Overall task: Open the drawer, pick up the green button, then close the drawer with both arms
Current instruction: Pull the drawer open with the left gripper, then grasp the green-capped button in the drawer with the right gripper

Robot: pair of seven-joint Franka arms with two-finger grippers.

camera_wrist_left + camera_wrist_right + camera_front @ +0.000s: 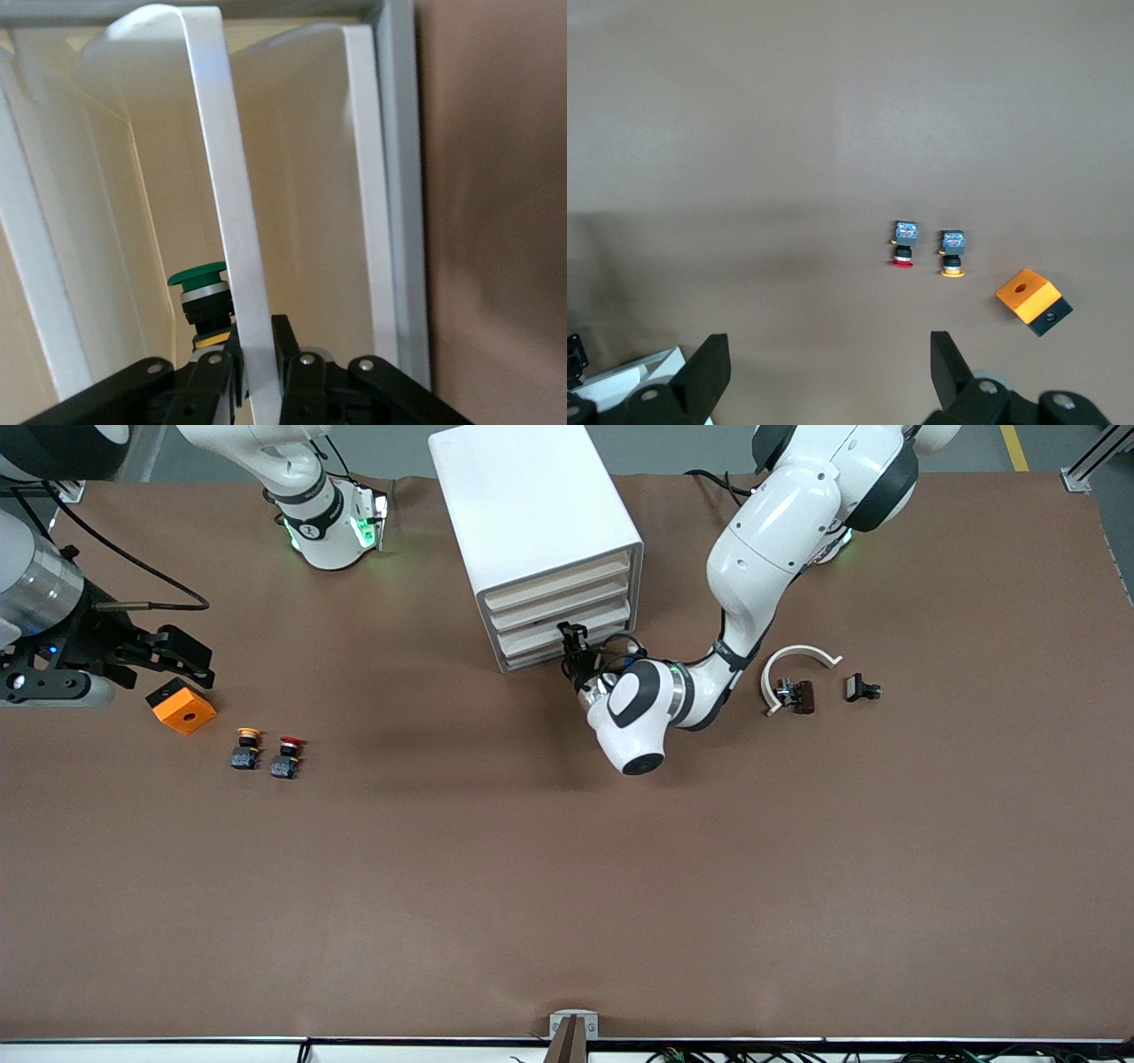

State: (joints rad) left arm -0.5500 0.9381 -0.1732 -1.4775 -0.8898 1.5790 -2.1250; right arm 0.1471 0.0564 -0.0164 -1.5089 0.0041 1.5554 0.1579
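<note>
A white drawer cabinet [532, 522] stands at the middle of the table near the arms' bases. My left gripper [574, 645] is at its second-lowest drawer, shut on the drawer's white arched handle [217, 177]. In the left wrist view, my left gripper [257, 343] pinches that strip. The drawer's cream inside [301, 195] shows past it. The green-capped button [200, 297] lies on its side in the drawer, close beside the handle. My right gripper [199, 666] is open and empty, up in the air over the orange block [182, 707] at the right arm's end of the table.
A yellow-capped button [247, 747] and a red-capped button [286, 756] stand side by side near the orange block; they also show in the right wrist view [951, 252], [903, 243]. A white curved piece [797, 657] and small dark parts [861, 688] lie toward the left arm's end.
</note>
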